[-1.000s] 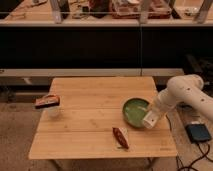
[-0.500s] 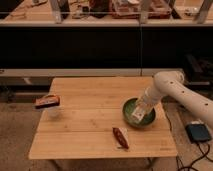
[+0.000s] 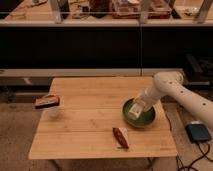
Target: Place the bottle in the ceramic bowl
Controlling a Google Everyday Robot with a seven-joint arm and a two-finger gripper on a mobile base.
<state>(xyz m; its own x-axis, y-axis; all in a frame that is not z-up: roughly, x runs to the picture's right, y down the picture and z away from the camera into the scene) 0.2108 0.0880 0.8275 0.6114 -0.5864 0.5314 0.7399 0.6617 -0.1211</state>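
The green ceramic bowl (image 3: 149,121) sits on the right part of the wooden table (image 3: 90,125). My gripper (image 3: 137,107) reaches in from the right on the white arm (image 3: 172,90) and is over the bowl's middle. It is open over the small white bottle (image 3: 133,112), which is low inside the bowl's rim. I cannot tell whether the bottle touches the bowl's bottom.
A dark red-brown packet (image 3: 120,137) lies near the table's front edge, in front of the bowl and slightly to its left. A small clear cup (image 3: 54,113) with an orange-brown packet (image 3: 47,102) on it stands at the left edge. A dark box (image 3: 199,132) lies on the floor at the right.
My gripper has moved from the bowl's right side leftward to over the bowl's middle and opened.
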